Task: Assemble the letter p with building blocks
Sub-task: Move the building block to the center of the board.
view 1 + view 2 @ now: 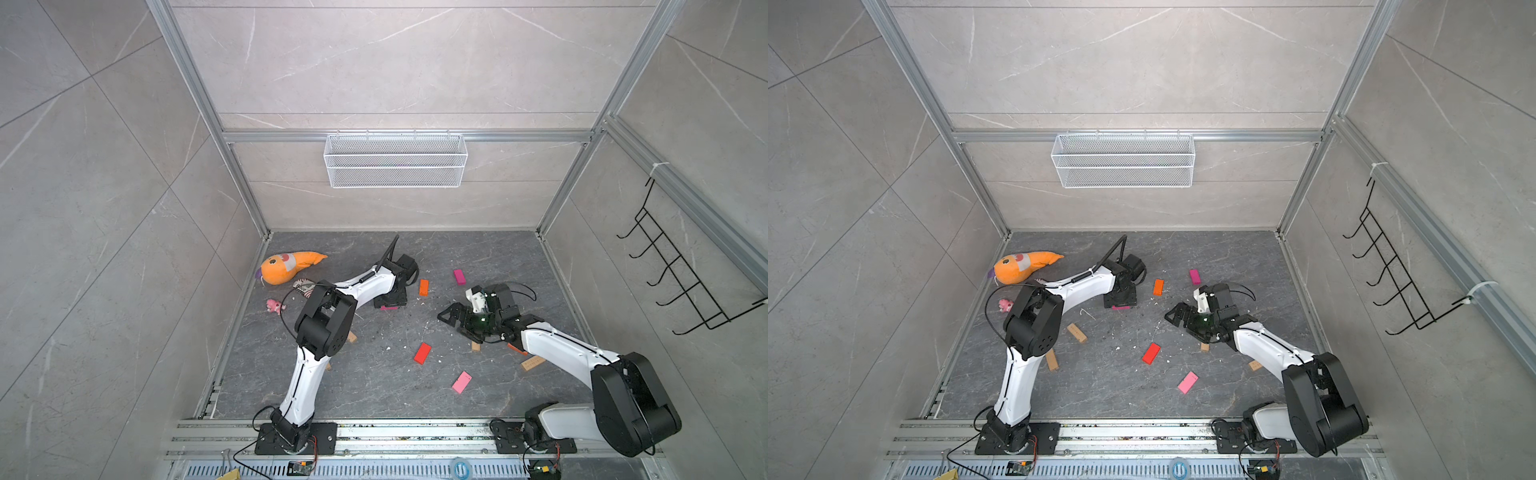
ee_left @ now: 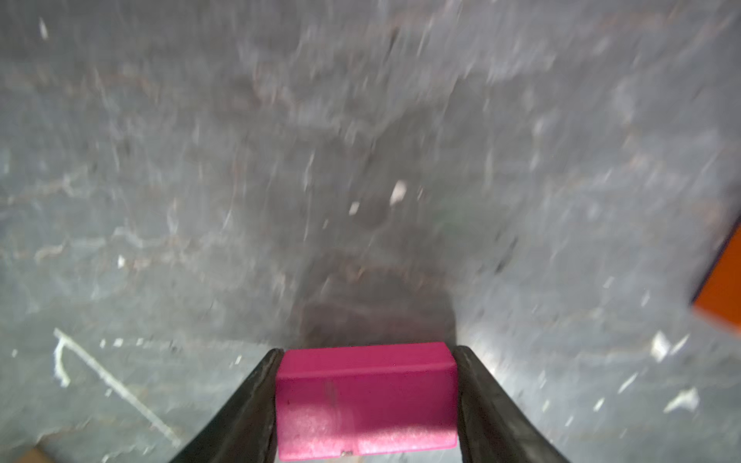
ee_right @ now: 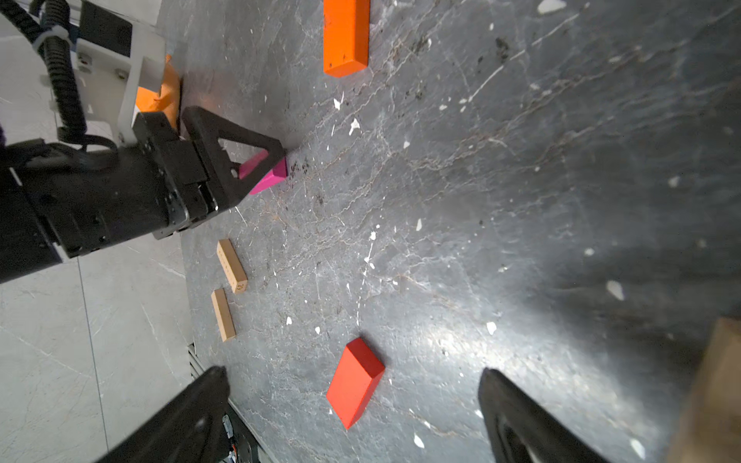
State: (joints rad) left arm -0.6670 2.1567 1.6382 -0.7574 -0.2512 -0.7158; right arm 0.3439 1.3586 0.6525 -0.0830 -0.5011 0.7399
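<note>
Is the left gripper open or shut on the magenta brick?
Shut: the left gripper has its fingers pressed on opposite sides of the magenta brick.

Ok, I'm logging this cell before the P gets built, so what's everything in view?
magenta bricks: two; one clamped in the left tool, one on the floor further back.
orange brick: one, floor beside the left tool.
red brick: one, mid floor.
light pink brick: one, floor nearer the front.
tan bricks: four; two by the left arm, two partly under the right arm.
orange-red sliver: one, under the right arm, maybe another brick.
orange plush: one, back corner.
pink plush: one, small, beside it.
wire basket: one, white, back wall.
hook rack: one, black, side wall.
left tool: black, shut on a magenta brick.
right tool: black, open, empty.
</note>
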